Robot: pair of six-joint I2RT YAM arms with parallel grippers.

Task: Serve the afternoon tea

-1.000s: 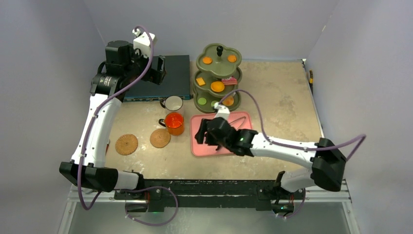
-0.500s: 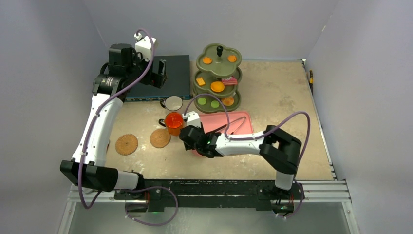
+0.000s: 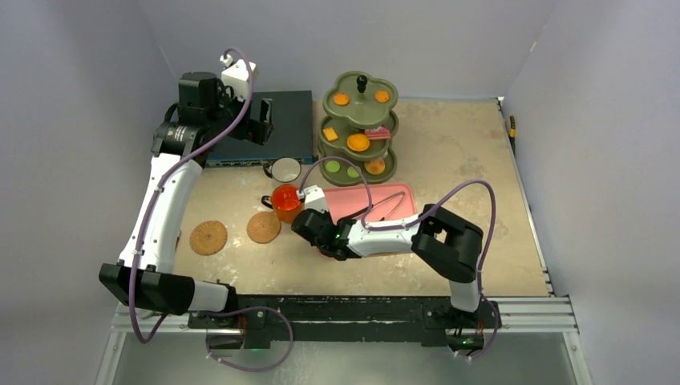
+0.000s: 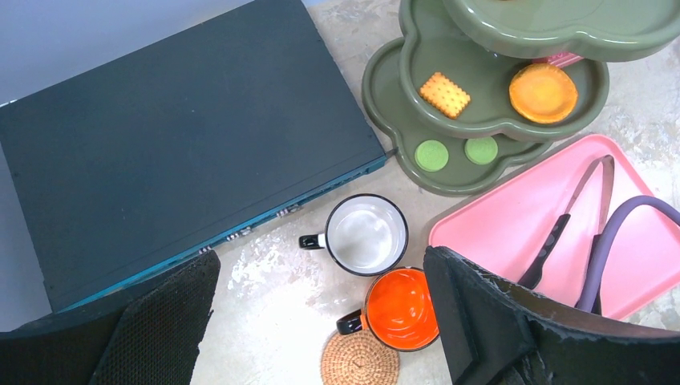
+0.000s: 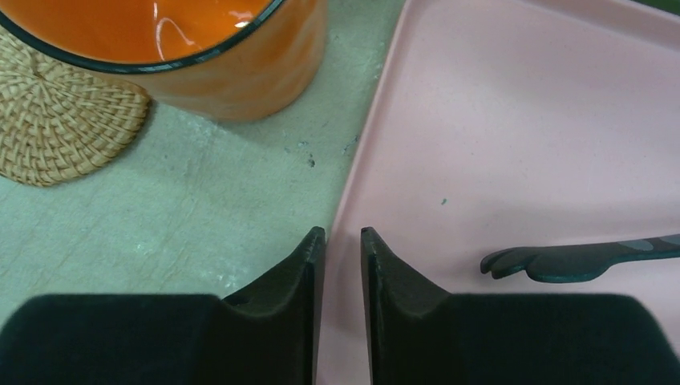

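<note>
While the left gripper [image 4: 321, 265] hangs wide open and empty above the dark-blue box [image 4: 176, 136] at the far left corner, I see the right gripper [image 5: 340, 241] low near the desk's middle; its fingers are almost closed, only a slit between them, over the left rim of the pink tray [image 3: 377, 200], with nothing visibly gripped. The orange mug [image 3: 285, 200] stands just left of that tray, just beside one cork coaster [image 3: 263, 227]; the white mug [image 3: 284, 169] is just behind it; the three-tier stand [image 3: 362, 107] sits mid far edge.
</note>
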